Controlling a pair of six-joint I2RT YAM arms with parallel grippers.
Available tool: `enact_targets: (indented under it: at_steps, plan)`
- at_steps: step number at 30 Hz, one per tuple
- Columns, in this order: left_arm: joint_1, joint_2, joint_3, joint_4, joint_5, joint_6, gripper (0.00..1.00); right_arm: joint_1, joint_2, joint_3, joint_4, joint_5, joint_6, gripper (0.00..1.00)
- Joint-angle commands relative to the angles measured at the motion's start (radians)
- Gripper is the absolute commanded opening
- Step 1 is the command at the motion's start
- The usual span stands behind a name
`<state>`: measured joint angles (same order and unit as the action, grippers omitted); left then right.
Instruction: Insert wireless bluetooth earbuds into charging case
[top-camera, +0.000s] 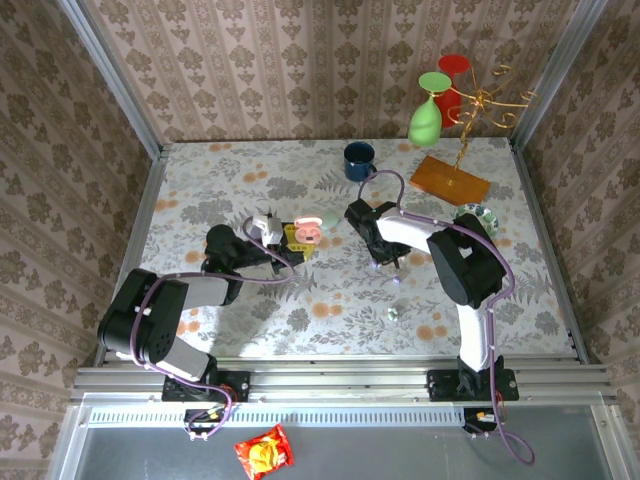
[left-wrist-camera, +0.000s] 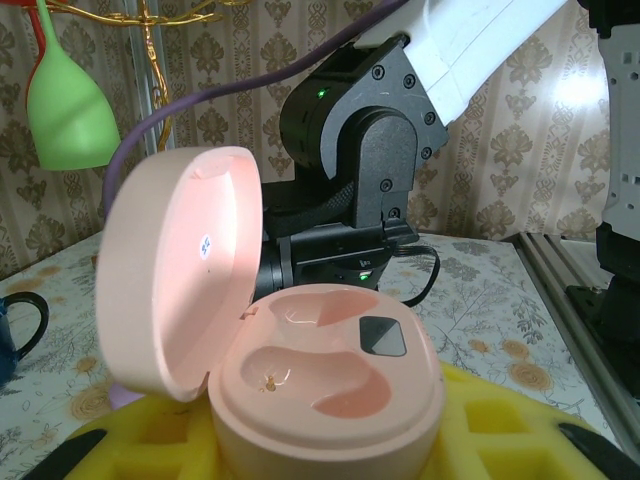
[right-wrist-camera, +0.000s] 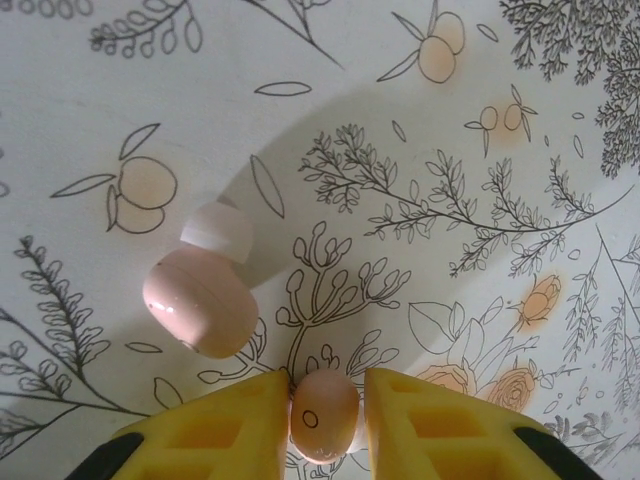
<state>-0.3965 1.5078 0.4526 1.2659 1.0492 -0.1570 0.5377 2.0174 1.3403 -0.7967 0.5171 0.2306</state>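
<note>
The right hand, at bottom centre of its wrist view, is closed on a small pink plastic earbud. A second pink earbud with a whitish tip lies on the floral-printed surface, left of centre. The left hand is clamped on the pink round plastic charging case, whose lid is hinged open leftward.

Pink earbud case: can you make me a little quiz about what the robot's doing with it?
1. True or false: the pink charging case has its lid shut.
2. What sits between the right gripper's yellow fingers? A) a spoon B) a pink earbud C) a coin
3. Fill in: the case's two sockets are both ____.
Key: 1 false, the lid stands open. 2 B. 3 empty.
</note>
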Motion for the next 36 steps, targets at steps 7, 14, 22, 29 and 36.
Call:
enact_targets:
  at_steps: [7,14,22,29,36]
  plan:
    - [0.011,-0.011,0.007,0.034,0.020,0.009,0.34,-0.001,-0.016,-0.001,-0.044,0.019,0.006,0.17]
    - [0.010,-0.013,0.012,0.032,0.030,0.002,0.34,-0.023,-0.211,-0.092,0.067,-0.212,-0.005,0.18]
    - [0.010,-0.012,0.004,0.031,0.016,0.038,0.34,-0.082,-0.438,-0.145,0.152,-0.579,0.000,0.20]
    - [0.010,-0.008,0.007,0.032,0.018,0.042,0.34,-0.102,-0.580,-0.147,0.231,-0.883,0.030,0.20]
    - [0.010,-0.006,-0.002,0.031,0.007,0.070,0.34,-0.062,-0.674,-0.167,0.351,-1.103,0.008,0.19]
